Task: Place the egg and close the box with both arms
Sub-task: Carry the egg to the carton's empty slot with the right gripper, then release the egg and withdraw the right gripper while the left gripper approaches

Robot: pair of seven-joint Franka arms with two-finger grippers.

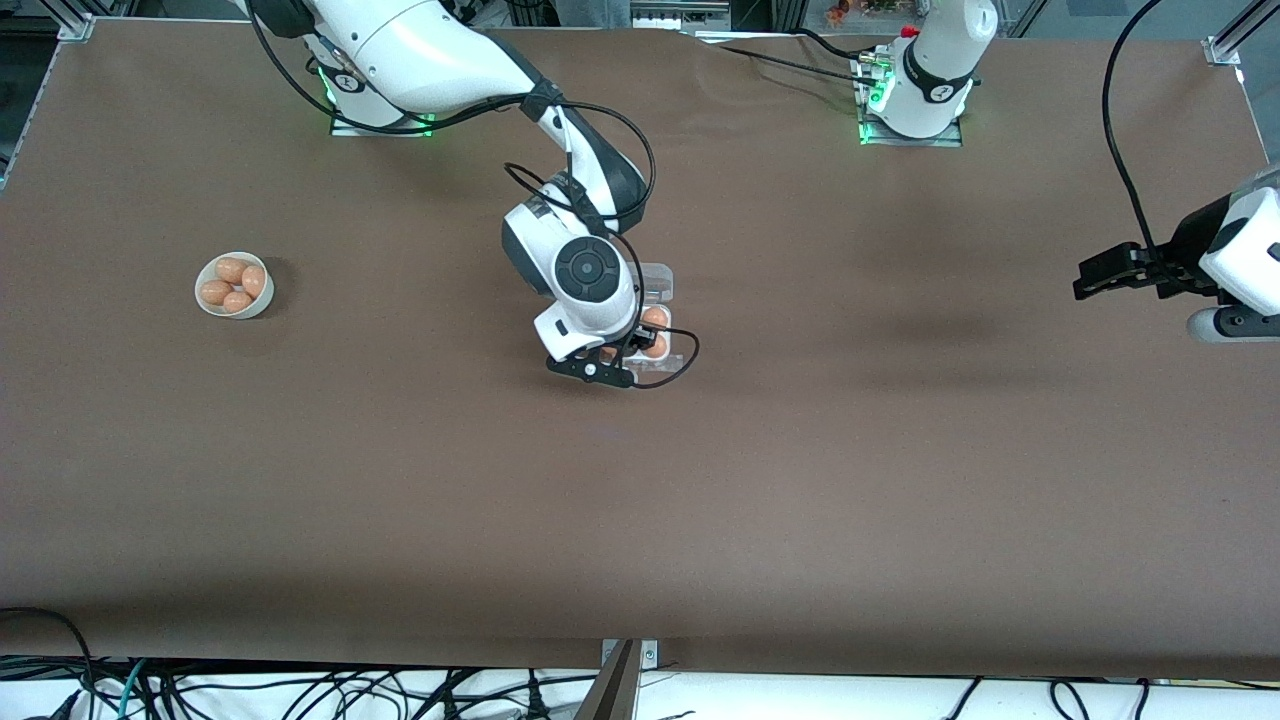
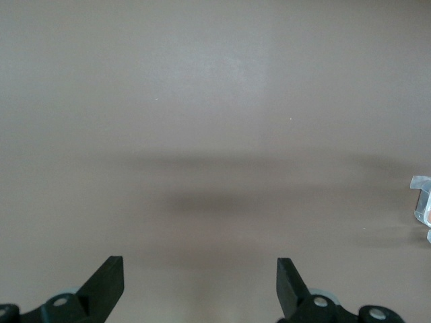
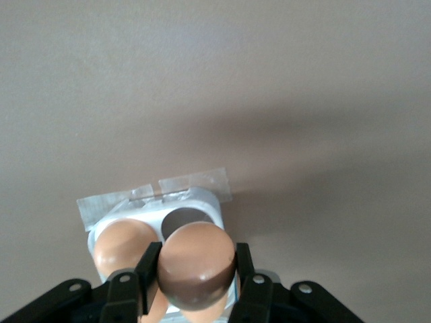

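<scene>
My right gripper is shut on the egg, an orange-brown one held just over the box. Under it the white tray shows one dark empty cell and another egg seated beside it. In the front view the right gripper hangs over the box at the table's middle, and the wrist hides the held egg. The clear lid lies open, farther from the front camera than the tray. My left gripper waits open above the left arm's end of the table, nothing between its fingers.
A round white bowl with several eggs stands toward the right arm's end of the table. An edge of the clear box shows at the border of the left wrist view. Cables run along the table's front edge.
</scene>
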